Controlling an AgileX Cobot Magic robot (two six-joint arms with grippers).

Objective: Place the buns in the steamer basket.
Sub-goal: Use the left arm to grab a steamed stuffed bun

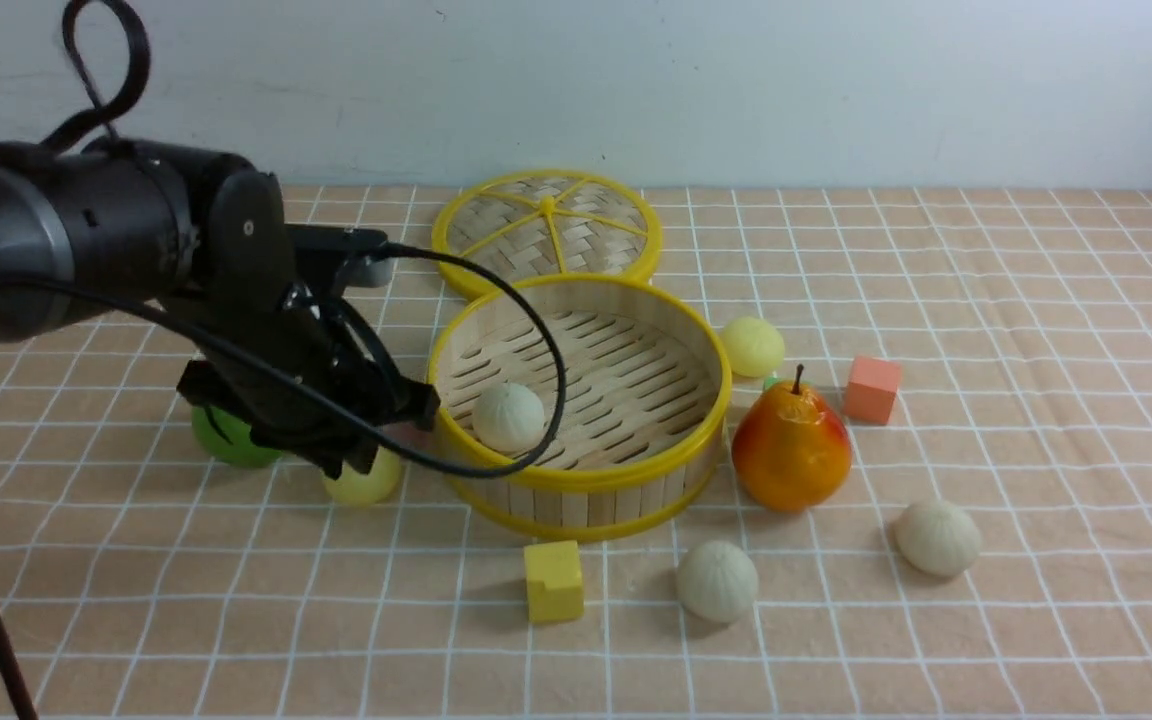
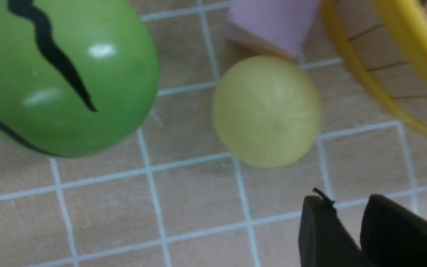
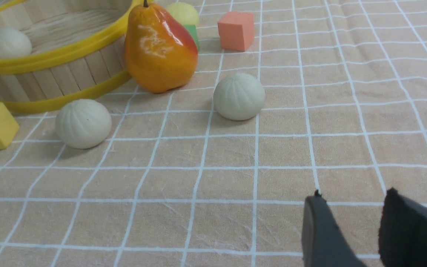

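Note:
The steamer basket (image 1: 678, 452) stands mid-table with one off-white bun (image 1: 508, 417) inside. A pale yellow bun (image 1: 368, 484) lies on the cloth just left of the basket, and it also shows in the left wrist view (image 2: 267, 111). My left gripper (image 2: 347, 202) hovers close to this bun, empty, its jaws a narrow gap apart. A second yellow bun (image 1: 752, 346) lies right of the basket. Two off-white buns (image 1: 717, 580) (image 1: 938, 538) lie in front of the basket. My right gripper (image 3: 352, 194) is open and empty, low over the cloth, well short of the nearer bun (image 3: 239, 96).
A green striped ball (image 1: 226, 440) sits left of the yellow bun, with a pink cube (image 2: 272, 22) beside the basket wall. A pear (image 1: 792, 450), an orange cube (image 1: 872, 389) and a yellow cube (image 1: 553, 580) lie round the basket. The woven lid (image 1: 547, 232) lies behind it.

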